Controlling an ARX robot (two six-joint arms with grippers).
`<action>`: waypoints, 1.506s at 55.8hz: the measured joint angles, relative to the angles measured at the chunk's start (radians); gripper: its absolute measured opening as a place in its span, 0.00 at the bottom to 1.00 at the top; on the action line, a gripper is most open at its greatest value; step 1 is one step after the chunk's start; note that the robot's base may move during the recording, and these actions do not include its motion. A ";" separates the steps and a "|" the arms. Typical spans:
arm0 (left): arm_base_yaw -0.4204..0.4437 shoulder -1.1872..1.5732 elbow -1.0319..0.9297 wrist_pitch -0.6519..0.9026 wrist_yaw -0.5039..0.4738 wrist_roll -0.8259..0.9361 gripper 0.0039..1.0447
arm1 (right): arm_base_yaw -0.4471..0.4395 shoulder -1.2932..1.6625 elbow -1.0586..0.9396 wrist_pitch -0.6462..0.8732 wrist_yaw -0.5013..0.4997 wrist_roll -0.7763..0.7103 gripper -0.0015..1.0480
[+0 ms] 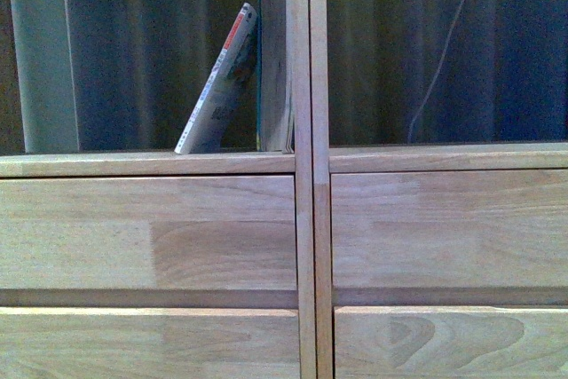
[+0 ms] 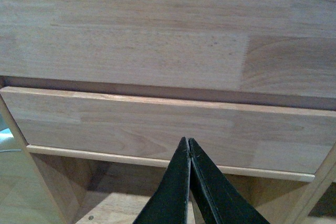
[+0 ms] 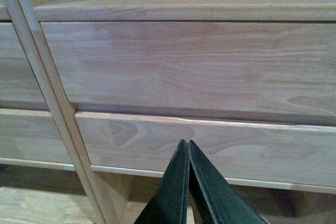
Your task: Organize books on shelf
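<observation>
In the front view a thin whitish book (image 1: 220,86) with a red and yellow edge leans to the right inside the left cubby of the light wooden shelf (image 1: 306,219), its top resting against upright books (image 1: 275,59) by the centre post. Neither arm shows in that view. My left gripper (image 2: 188,142) is shut with nothing in it, its tips in front of the lower left drawer front (image 2: 157,129). In the right wrist view my right gripper (image 3: 187,144) is likewise shut and empty, facing the lower right drawer front (image 3: 210,145).
The right cubby (image 1: 444,51) holds no books; a thin white cord (image 1: 444,51) hangs behind it. A pale upright panel (image 1: 44,68) stands at the left cubby's left end. Below the drawers is a gap over the wooden floor (image 2: 115,208).
</observation>
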 joint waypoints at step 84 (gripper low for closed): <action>0.071 -0.813 -0.305 -0.486 0.068 0.000 0.02 | 0.001 -0.562 -0.335 -0.213 0.000 -0.012 0.03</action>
